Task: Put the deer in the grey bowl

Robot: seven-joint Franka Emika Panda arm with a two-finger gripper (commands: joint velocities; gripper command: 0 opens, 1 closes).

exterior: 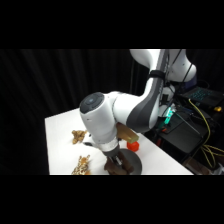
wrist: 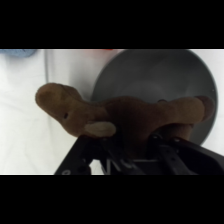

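Grey bowl [wrist: 150, 75]: you have it lying right below the gripper [wrist: 132, 150], its hollow showing nothing inside, so the drop is yet to be made. Deer [wrist: 125, 117]: brown plush, clamped between the closed fingers, held above the bowl with its head reaching out past the rim over the white table [exterior: 60, 130]. Other stock: two spotted toys [exterior: 81, 165] and a small red object [exterior: 132, 145], untouched.
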